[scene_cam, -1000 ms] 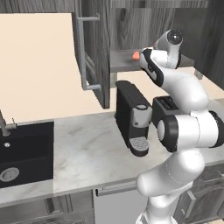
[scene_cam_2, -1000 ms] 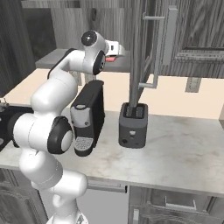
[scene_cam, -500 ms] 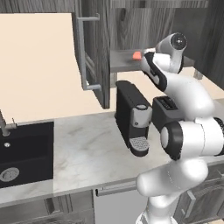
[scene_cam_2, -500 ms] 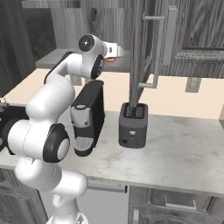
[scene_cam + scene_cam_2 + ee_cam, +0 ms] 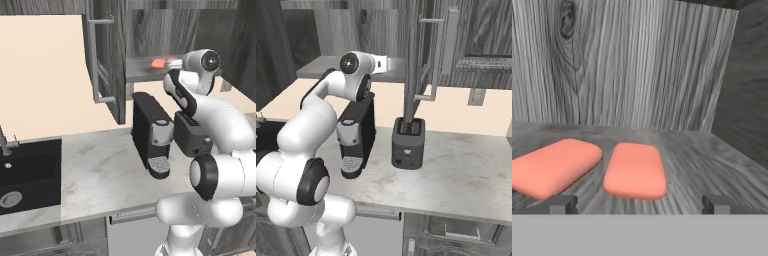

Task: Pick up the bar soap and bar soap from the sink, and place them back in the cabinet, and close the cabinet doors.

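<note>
Two bar soaps lie side by side on the cabinet shelf: the left soap [image 5: 554,166] angled, the right soap [image 5: 635,170] squarer to the hand camera, a narrow gap between them. Both are salmon-orange blocks with rounded corners and a smooth, matte face. From the left base camera both soaps show, set back from the shelf's front edge, just ahead of the gripper [image 5: 172,64].

The gripper's two dark fingertips [image 5: 562,204] stand wide apart, either side of the right soap and a little short of it, holding nothing. The placing thus appears done; the step in hand is judged to be backing out of the cabinet [image 5: 145,70]. It is best done straight along the shelf, level, with the fingers kept wide so neither tip drags a soap toward the edge.

The shelf and back wall are grey wood-grain, with a knot high on the left of the back wall. The left door [image 5: 106,60] and the right door [image 5: 418,55] stand open, each with a long silver bar handle; they remain to be shut. Below the cabinet, on the pale marbled counter [image 5: 105,175], stand a black coffee machine [image 5: 150,134] and a dark toaster [image 5: 408,142]. The black sink [image 5: 27,175] sits well to the left of the cabinet.
</note>
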{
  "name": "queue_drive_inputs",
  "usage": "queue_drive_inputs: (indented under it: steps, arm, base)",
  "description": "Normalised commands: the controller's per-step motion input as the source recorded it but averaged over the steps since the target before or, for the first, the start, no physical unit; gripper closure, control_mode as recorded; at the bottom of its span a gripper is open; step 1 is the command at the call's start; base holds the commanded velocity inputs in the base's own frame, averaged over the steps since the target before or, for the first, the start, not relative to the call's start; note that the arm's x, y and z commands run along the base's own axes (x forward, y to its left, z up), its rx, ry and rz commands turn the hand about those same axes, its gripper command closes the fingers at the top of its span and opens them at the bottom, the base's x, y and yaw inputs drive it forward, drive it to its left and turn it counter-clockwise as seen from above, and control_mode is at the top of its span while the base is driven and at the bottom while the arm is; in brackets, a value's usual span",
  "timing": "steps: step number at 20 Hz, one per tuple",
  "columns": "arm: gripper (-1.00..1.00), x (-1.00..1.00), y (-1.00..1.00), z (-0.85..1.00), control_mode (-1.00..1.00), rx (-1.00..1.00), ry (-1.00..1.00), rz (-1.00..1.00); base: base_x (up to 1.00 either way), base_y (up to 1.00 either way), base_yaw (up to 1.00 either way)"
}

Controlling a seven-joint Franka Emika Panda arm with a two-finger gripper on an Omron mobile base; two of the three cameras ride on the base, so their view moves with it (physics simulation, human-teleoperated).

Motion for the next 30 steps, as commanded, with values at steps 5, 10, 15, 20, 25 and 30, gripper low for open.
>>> queue_drive_inputs:
  steps: [5,10,15,20,25,30]
  arm:
    - [-1.00,-0.22,0.00,0.23,-1.00,0.00,-0.05,0.00]
    - [-1.00,-0.18,0.00,0.22,-1.00,0.00,-0.02,0.00]
    - [-1.00,-0.20,-0.03,0.04,-1.00,0.00,-0.05,0.00]
    - [-1.00,-0.26,-0.04,0.00,-1.00,0.00,-0.05,0.00]
    - [-1.00,-0.29,-0.07,0.00,-1.00,0.00,-0.04,0.00]
    - [-1.00,-0.22,-0.13,0.00,-1.00,0.00,-0.09,0.00]
  base:
    - [0.00,0.00,0.00]
    - [0.00,0.00,0.00]
    - [0.00,0.00,0.00]
    - [0.00,0.00,0.00]
    - [0.00,0.00,0.00]
    - [0.00,0.00,0.00]
